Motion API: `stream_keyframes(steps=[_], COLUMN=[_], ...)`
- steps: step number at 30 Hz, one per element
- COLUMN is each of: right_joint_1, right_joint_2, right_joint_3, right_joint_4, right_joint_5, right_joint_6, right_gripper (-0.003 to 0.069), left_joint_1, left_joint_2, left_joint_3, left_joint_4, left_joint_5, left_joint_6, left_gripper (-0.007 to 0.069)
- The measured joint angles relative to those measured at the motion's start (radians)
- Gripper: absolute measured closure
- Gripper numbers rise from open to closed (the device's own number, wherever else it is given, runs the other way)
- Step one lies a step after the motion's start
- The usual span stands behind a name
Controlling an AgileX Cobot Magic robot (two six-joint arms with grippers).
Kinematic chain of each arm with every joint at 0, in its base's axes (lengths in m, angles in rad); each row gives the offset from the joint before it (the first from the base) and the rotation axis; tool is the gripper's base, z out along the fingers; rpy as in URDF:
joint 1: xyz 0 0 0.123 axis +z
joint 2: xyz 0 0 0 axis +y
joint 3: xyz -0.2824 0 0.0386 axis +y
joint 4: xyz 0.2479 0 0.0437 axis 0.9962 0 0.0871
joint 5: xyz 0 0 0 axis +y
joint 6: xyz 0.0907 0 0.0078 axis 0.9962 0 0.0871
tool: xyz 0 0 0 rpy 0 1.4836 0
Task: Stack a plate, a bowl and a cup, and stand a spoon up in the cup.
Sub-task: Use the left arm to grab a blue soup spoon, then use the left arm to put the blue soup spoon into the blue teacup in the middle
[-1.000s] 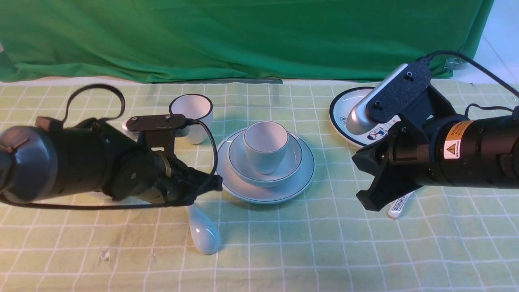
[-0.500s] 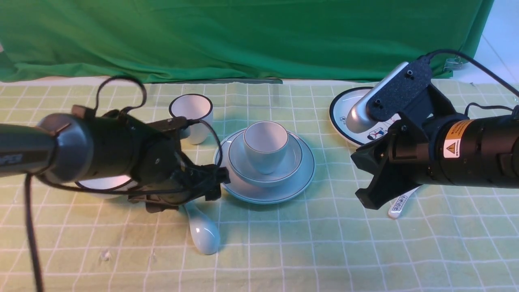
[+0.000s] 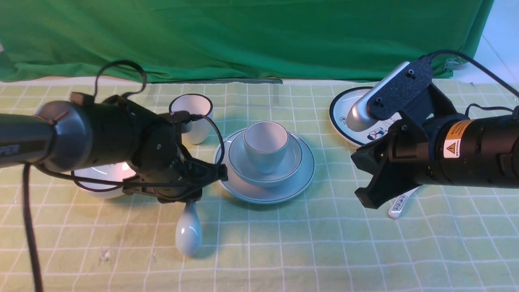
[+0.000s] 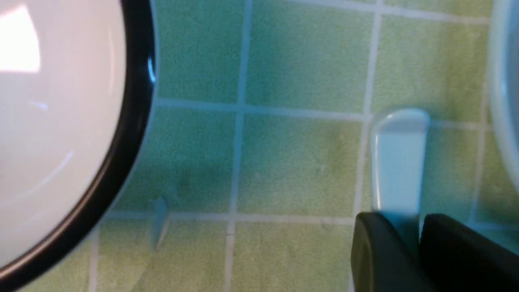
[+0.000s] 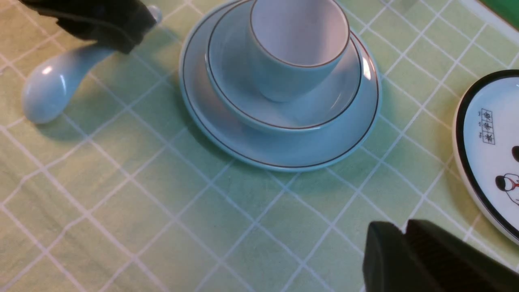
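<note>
Pinching the spoon [image 3: 188, 237] by its handle in the left gripper [image 4: 410, 227], just left of the stacked plate [image 3: 284, 194], bowl [image 3: 292, 161] and cup [image 3: 265, 148]. Holding nothing in the partly open right gripper [image 5: 405, 240].

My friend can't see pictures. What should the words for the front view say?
The robot's left gripper pinches the handle of a plain white ceramic spoon, beside a pale white cup standing in a thin-rimmed white bowl on a matching round plate. The right gripper hovers empty near a black-rimmed cartoon plate.
</note>
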Motion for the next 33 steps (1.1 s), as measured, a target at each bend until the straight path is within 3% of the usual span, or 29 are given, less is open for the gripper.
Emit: stream_keyframes(steps=[5, 7, 14, 21, 30, 33], right_joint_1=[0.0, 0.0, 0.0, 0.0, 0.0, 0.0], right_joint_2=[0.0, 0.0, 0.0, 0.0, 0.0, 0.0], right_joint_3=[0.0, 0.0, 0.0, 0.0, 0.0, 0.0], right_joint_4=[0.0, 0.0, 0.0, 0.0, 0.0, 0.0], right_joint_5=[0.0, -0.002, -0.039, -0.063, -0.065, -0.065], right_joint_6=[-0.001, 0.001, -0.001, -0.021, -0.023, -0.023], right_gripper=[0.055, 0.0547, 0.0538, 0.0533, 0.0527, 0.0524], left_joint_1=[0.0, 0.0, 0.0, 0.0, -0.001, -0.001], left_joint_2=[-0.109, -0.157, -0.176, -0.024, 0.12, 0.132], left_joint_3=[0.0, 0.0, 0.0, 0.0, 0.001, 0.001], left_joint_4=[-0.001, -0.001, 0.001, 0.138, 0.201, 0.204], left_joint_5=[0.0, -0.074, -0.617, -1.009, -1.114, -1.115], left_joint_6=[0.044, 0.053, 0.122, 0.131, 0.15, 0.161], left_gripper=[0.0522, 0.0522, 0.0522, 0.0522, 0.0522, 0.0489])
